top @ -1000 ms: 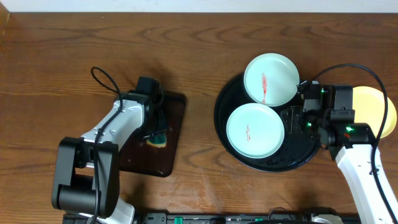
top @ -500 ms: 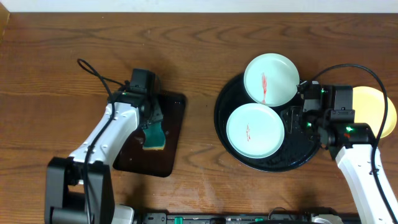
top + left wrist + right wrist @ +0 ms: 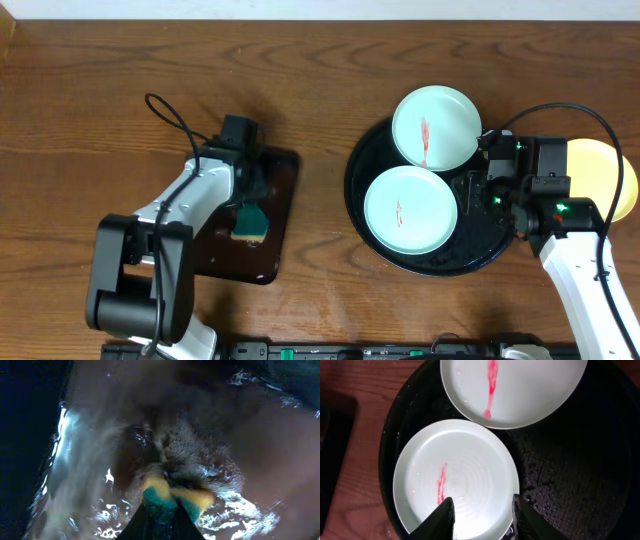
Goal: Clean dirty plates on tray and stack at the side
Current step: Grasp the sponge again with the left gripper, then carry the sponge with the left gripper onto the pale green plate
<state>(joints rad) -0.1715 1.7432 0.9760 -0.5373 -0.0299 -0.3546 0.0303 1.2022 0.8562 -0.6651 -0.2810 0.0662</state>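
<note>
Left arm folded back toward lower left; left tool clamped on sponge. Right tool unmoved, apart over lower plate.

Overhead: bright, even light from above. Soft, short shadow beside the left arm on the table. Sharp edge to edge.

Left wrist: dim and murky, upper left of frame near black. White glare specks on the wet dark tray. Sponge at bottom centre is soft and smeared.

Right wrist: crisp. Plates almost blown-out white. Droplets glint on the black tray.
</note>
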